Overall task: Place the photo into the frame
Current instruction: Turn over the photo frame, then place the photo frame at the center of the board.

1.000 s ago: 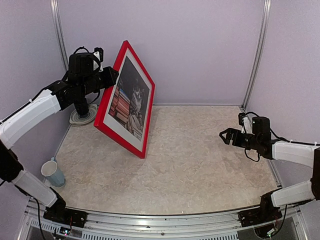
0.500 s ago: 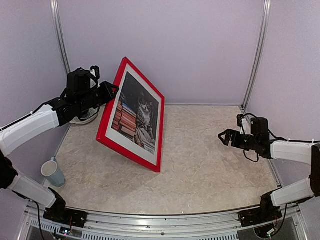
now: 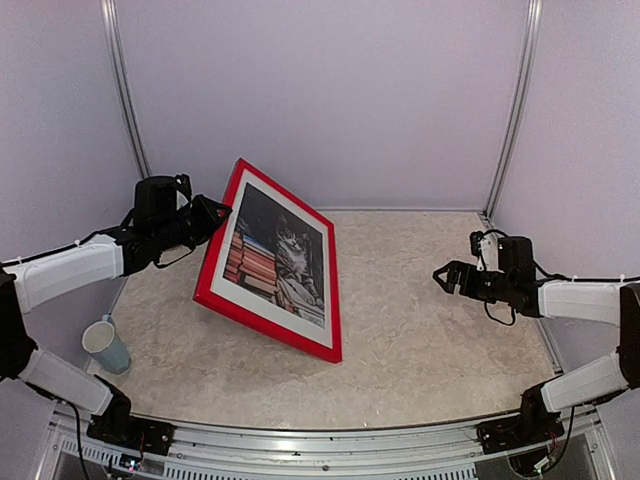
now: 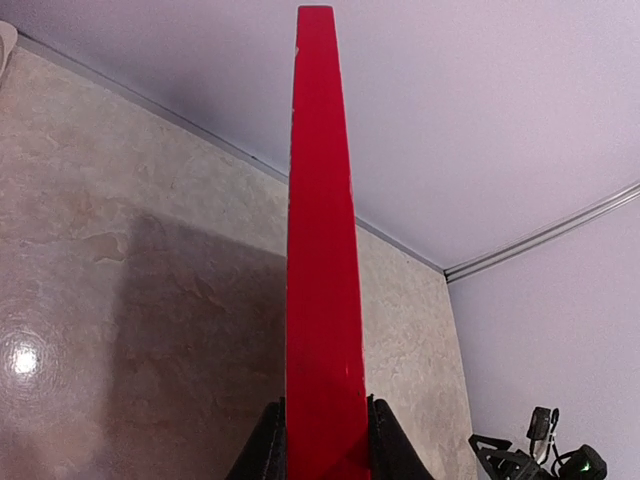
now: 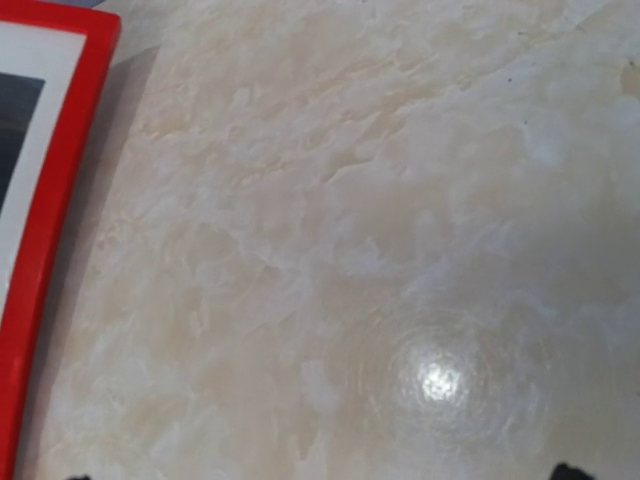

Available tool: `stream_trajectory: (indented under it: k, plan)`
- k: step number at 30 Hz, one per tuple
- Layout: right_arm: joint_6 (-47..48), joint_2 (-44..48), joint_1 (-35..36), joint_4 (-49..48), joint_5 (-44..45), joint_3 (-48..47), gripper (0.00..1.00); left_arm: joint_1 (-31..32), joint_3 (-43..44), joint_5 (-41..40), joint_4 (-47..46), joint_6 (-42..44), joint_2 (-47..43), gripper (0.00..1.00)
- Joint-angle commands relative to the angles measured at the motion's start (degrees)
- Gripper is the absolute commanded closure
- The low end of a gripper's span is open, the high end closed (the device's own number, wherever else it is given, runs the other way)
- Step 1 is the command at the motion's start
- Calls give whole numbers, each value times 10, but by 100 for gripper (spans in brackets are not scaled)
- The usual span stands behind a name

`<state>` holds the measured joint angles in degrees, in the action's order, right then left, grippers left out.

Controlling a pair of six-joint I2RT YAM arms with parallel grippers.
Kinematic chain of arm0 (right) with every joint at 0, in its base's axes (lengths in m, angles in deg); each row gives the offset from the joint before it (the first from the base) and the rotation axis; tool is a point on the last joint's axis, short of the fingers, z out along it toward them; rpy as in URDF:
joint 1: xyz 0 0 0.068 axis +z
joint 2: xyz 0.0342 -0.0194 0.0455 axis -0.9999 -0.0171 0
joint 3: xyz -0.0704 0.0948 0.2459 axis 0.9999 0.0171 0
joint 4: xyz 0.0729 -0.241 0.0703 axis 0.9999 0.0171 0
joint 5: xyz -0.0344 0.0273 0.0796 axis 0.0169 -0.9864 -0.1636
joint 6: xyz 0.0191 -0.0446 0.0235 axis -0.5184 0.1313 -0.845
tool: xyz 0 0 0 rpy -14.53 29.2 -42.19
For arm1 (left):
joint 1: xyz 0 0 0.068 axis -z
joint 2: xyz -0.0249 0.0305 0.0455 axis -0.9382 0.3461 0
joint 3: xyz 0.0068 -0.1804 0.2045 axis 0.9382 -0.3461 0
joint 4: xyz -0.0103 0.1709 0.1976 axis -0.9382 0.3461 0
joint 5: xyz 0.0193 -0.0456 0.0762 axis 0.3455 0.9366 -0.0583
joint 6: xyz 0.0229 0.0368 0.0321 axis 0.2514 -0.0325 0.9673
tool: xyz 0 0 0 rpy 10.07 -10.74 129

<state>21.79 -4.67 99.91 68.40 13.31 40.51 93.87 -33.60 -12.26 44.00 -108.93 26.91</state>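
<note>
The table [image 3: 430, 330] has a pale, marble-like surface in beige and cream. A light cup [image 3: 104, 346] stands upright near its left edge, toward the front, and its mouth looks white inside. Plain lilac walls [image 3: 330, 90] close the table on three sides, with thin metal strips [image 3: 512, 110] running up them. A grey metal rail [image 3: 330, 440] lies along the front edge. In the right wrist view, a round bright reflection [image 5: 440, 378] shines on the table.

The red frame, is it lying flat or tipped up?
Tipped up. The frame leans tilted, its low corner near the table, while the left hand pinches its raised side.
</note>
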Motion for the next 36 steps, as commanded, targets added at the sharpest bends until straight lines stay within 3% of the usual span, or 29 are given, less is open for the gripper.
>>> stream_trajectory:
  k: [1, 18, 36]
  plan:
    - [-5, -12, 9, -6, -4, -22, 1, -6, -19, 50, -109, -1, -9, 100]
    - [-25, -76, 42, -23, -20, -43, 1, -12, -133, 87, -225, -55, 47, 100]
    - [-94, -193, 86, -109, -129, -66, 1, 17, -170, 93, -291, -70, 118, 100]
